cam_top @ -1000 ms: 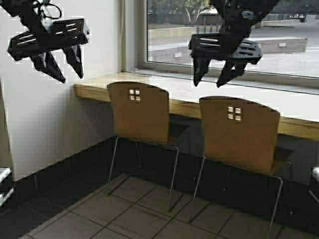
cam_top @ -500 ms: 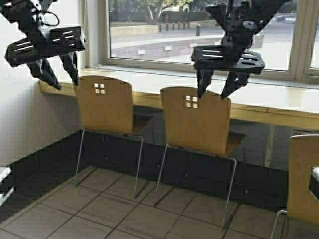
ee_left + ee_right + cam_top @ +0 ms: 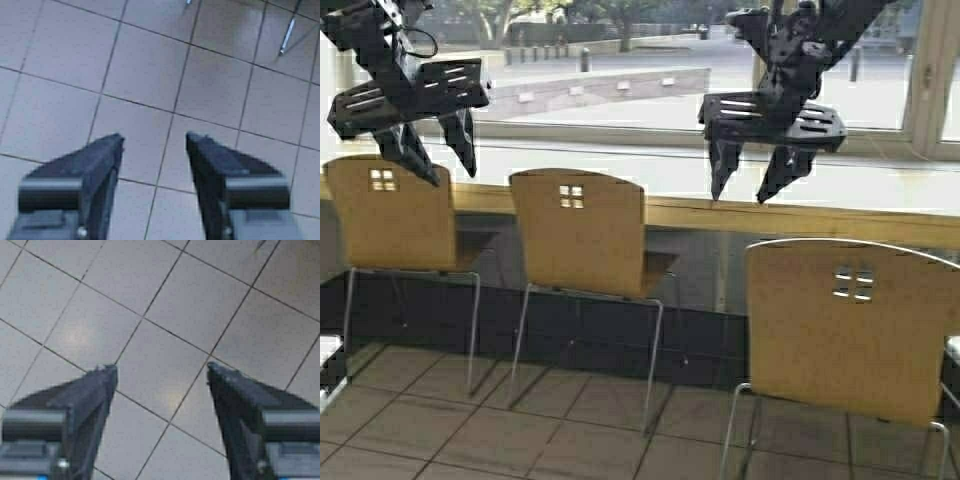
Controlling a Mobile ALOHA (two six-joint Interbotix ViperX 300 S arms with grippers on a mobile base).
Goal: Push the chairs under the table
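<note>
The nearest chair [image 3: 850,330] is standing low on the right, pulled out from the table [image 3: 800,215]; two more are sitting along it to the left. Both pincers, left gripper [image 3: 428,150] and right gripper [image 3: 752,178], are hanging spread and empty, high above. Risk: driving in off-centre could twist or topple that chair.

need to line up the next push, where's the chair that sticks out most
In the high view it is the right chair, nearest the robot and standing back from the table, to the right of the middle chair and below the raised right gripper.
</note>
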